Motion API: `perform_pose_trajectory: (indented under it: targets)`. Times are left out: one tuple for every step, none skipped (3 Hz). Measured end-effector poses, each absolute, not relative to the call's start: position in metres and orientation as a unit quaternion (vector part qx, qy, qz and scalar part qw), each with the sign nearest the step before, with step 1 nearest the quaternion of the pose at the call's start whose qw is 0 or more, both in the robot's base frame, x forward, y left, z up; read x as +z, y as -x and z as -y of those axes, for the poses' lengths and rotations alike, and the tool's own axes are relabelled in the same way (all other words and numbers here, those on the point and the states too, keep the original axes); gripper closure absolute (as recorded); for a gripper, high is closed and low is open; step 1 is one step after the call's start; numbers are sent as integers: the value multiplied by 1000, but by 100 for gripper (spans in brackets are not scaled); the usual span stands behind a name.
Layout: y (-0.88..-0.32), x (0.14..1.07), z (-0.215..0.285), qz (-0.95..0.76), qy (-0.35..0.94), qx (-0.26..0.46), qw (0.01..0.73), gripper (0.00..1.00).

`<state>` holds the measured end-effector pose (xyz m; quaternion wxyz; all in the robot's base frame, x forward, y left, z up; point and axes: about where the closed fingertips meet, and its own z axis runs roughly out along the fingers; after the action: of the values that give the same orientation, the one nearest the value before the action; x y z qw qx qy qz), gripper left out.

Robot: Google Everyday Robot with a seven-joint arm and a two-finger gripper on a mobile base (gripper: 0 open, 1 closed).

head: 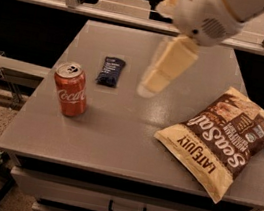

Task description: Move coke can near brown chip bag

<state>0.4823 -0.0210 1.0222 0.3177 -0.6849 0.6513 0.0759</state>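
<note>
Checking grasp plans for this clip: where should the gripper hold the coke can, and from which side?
Grip the coke can round its mid-body: it stands upright, its sides clear. Probably come from the picture's right, where the gripper hangs over the table; the blue packet lies behind, apart.

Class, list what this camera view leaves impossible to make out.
End effector, hanging over the table's middle between coke can and brown chip bag: its arm is cut off by the top edge.
Dark blue packet: print too small to read.
Table's far edge, camera view: partly hidden behind the arm.
</note>
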Motion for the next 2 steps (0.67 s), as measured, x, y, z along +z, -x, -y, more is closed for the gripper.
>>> perform_pose_trajectory:
  targets:
    - [-499,1012,-47,-624,711,95,312,0]
    - [-503,995,-96,-600,738,106,289,0]
